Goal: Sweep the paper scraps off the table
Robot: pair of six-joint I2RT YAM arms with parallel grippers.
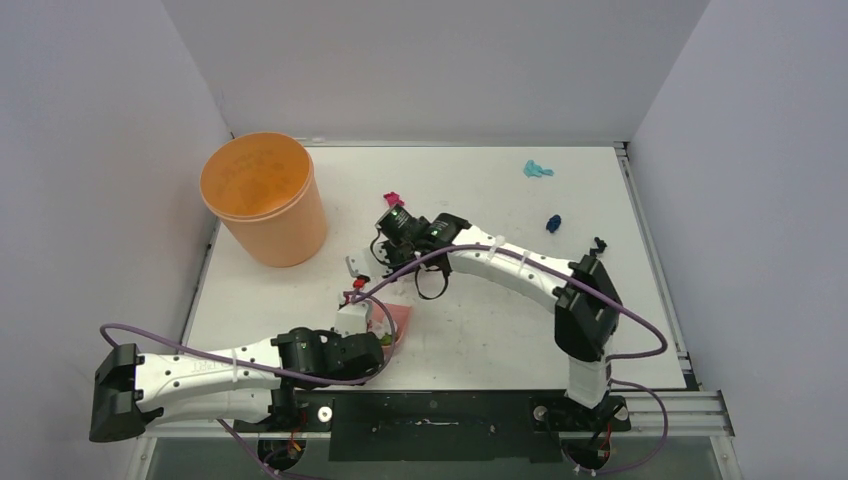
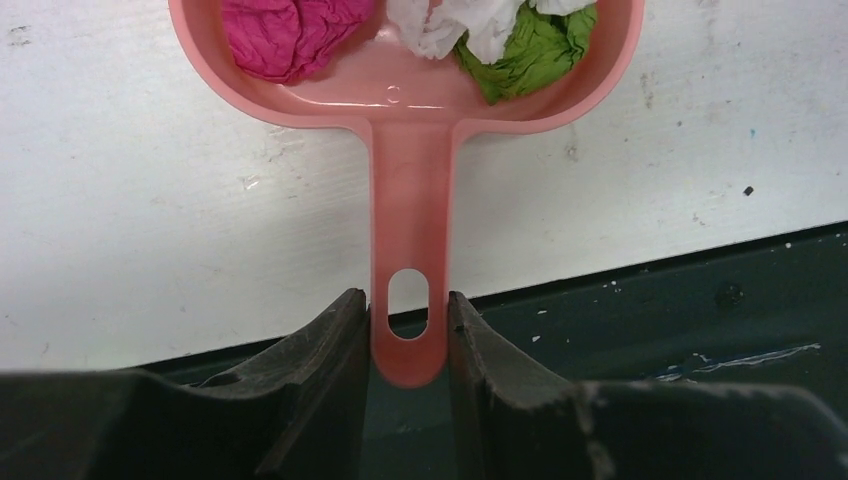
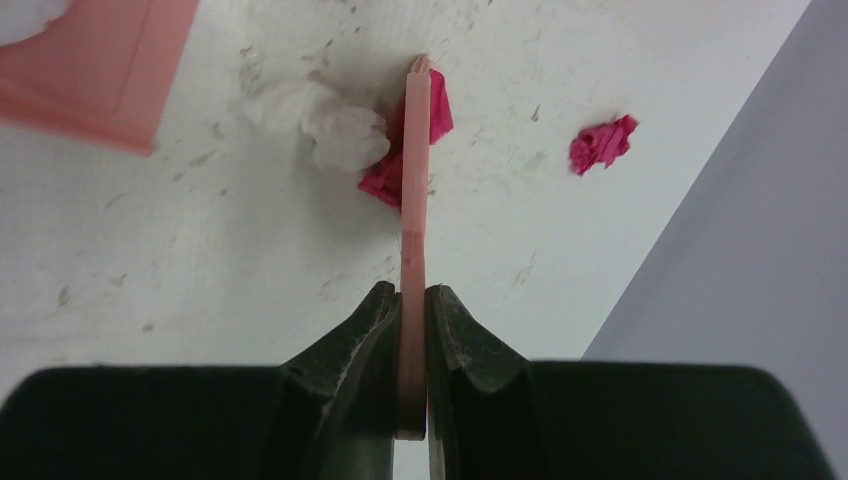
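Observation:
My left gripper (image 2: pixel 408 335) is shut on the handle of the pink dustpan (image 2: pixel 410 110), which lies on the white table (image 2: pixel 150 200). The pan holds magenta (image 2: pixel 285 35), white (image 2: pixel 450 25) and green (image 2: pixel 535 55) paper scraps. My right gripper (image 3: pixel 412 305) is shut on the pink hand brush (image 3: pixel 416 170), seen edge-on. A white scrap (image 3: pixel 345 132) and a magenta scrap (image 3: pixel 382 182) lie at the brush tip. Another magenta scrap (image 3: pixel 602 143) lies to its right. From above, the left gripper (image 1: pixel 378 340) holds the dustpan (image 1: pixel 400 320) just in front of the right gripper (image 1: pixel 385 255).
An orange bucket (image 1: pixel 265 198) stands at the back left of the table (image 1: pixel 480 330). A teal scrap (image 1: pixel 537 168) and a dark blue scrap (image 1: pixel 553 222) lie far right, a magenta one (image 1: pixel 393 200) behind the right gripper. Grey walls enclose three sides.

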